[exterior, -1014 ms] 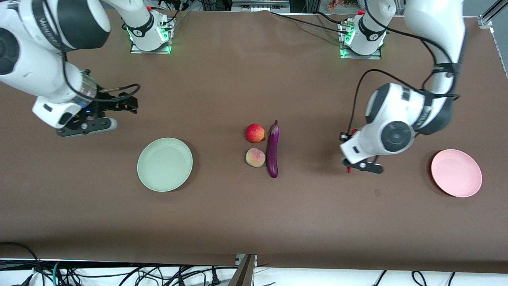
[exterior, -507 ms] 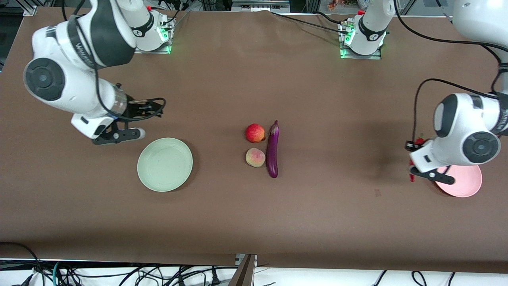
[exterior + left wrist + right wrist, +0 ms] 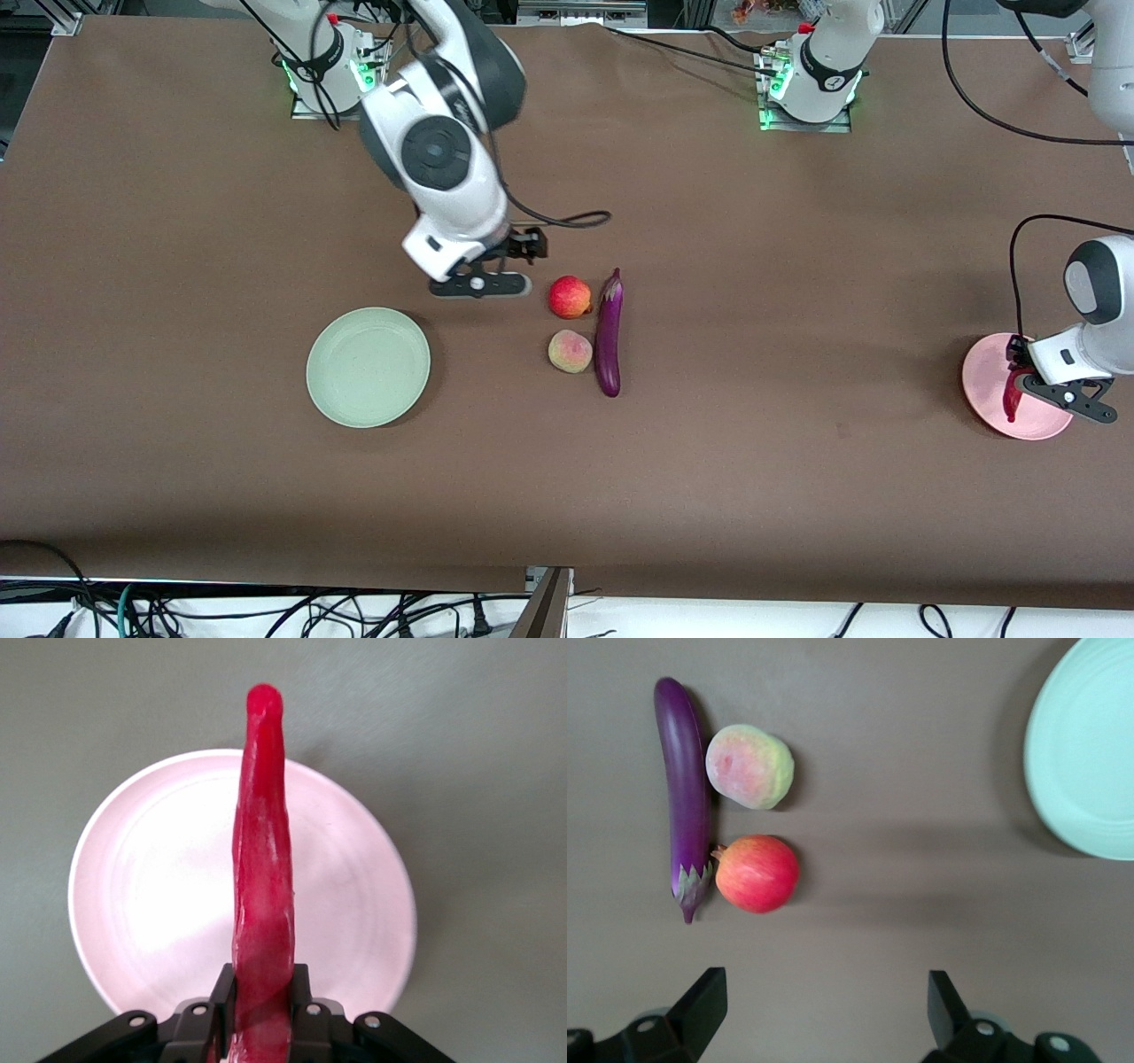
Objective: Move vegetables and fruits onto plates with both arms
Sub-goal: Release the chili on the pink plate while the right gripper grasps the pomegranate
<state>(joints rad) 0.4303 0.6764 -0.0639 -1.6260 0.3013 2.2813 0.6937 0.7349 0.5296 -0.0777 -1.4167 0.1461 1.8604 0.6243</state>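
Chili pepper (image 3: 262, 868) hangs pinched in the left tool (image 3: 1054, 396), over the pink plate (image 3: 142, 904) at the left arm's end of the worktop (image 3: 753, 461). Spread wide, the right tool (image 3: 819, 1010) hovers over bare worktop just beside the red fruit (image 3: 569, 297). That fruit touches the eggplant (image 3: 609, 332); the peach-coloured fruit (image 3: 570, 351) sits nearer the camera, also beside the eggplant. Toward the right arm's end lies the mint plate (image 3: 368, 367)
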